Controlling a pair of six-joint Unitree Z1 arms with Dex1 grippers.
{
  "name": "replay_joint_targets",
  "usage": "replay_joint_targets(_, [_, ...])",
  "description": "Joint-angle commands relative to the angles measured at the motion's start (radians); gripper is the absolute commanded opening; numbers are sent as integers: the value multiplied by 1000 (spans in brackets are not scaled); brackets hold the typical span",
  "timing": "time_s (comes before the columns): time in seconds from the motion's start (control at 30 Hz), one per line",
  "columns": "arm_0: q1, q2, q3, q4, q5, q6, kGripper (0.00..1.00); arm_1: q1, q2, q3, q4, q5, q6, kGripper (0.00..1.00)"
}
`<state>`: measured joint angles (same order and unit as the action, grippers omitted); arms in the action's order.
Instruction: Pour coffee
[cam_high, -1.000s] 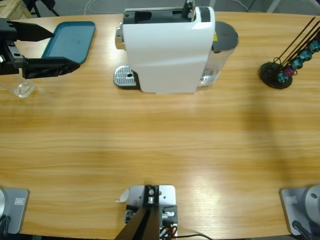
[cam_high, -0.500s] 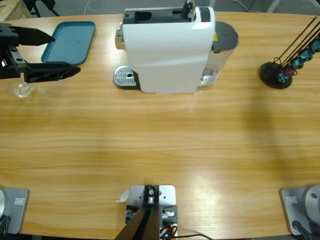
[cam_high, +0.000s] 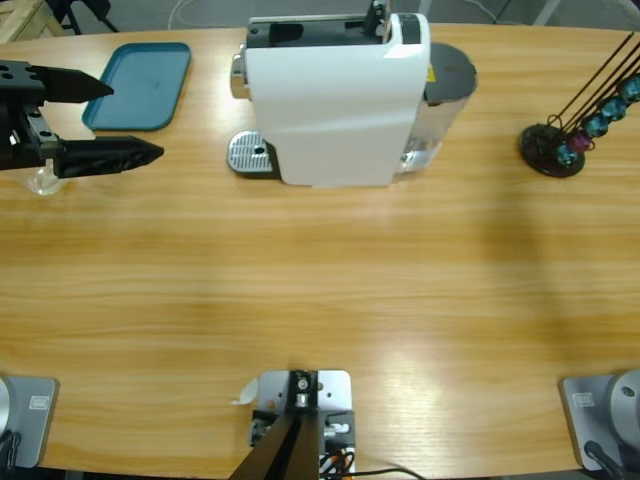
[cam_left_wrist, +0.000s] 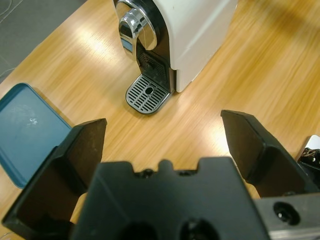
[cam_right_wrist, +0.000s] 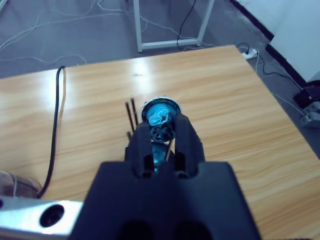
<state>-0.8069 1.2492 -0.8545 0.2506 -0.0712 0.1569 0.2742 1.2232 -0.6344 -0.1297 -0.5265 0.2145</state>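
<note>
The coffee machine (cam_high: 335, 95) stands ahead of the left gripper (cam_high: 130, 120), whose jaws are wide apart and hold nothing; the drip grate (cam_left_wrist: 147, 94) under the chrome spout (cam_left_wrist: 134, 26) lies ahead of them, between their tips in the left wrist view. A small clear glass (cam_high: 42, 180) sits on the bench (cam_high: 320, 290) behind the tips, beside the lower jaw and close to the bench's left edge; a teal tray (cam_high: 140, 85) lies just past the upper jaw. The step in hand is probably fetching that glass, so the jaws should back up, centre on it and close gently, keeping clear of the tray's rim. Between jaws and grate the bench is bare, good room for a carry. The right gripper (cam_right_wrist: 162, 132) has its jaws clamped on a blue capsule (cam_right_wrist: 160, 112), above the far bench corner.
</note>
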Motion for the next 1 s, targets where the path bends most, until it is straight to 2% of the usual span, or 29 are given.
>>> replay_joint_targets(0.03, [-15, 2, 45, -13, 1, -27, 1000, 9, -123, -40, 110, -20, 11, 0])
replay_joint_targets(0.17, [-15, 0, 44, -21, 1, -27, 1000, 76, -208, -45, 181, 33, -3, 0])
replay_joint_targets(0.27, [-15, -20, 44, -21, -1, -27, 1000, 182, -226, -45, 210, 199, -84, 0])
replay_joint_targets(0.33, [-25, -44, 50, -16, -1, -25, 1000, 272, -178, -56, 211, 298, -159, 0])
replay_joint_targets(0.5, [-51, -92, 64, 74, 8, -4, 1000, 507, 18, -208, 233, 396, -378, 0])
replay_joint_targets(0.63, [-51, -155, 103, 85, 10, -11, 1000, 596, 162, -408, 305, 495, -565, 0])
replay_joint_targets(0.83, [-51, -202, 144, 84, 25, -19, 1000, 673, 339, -618, 344, 578, -606, 0])
replay_joint_targets(1.0, [-51, -223, 166, 84, 31, -27, 1000, 692, 481, -730, 309, 555, -606, 0])
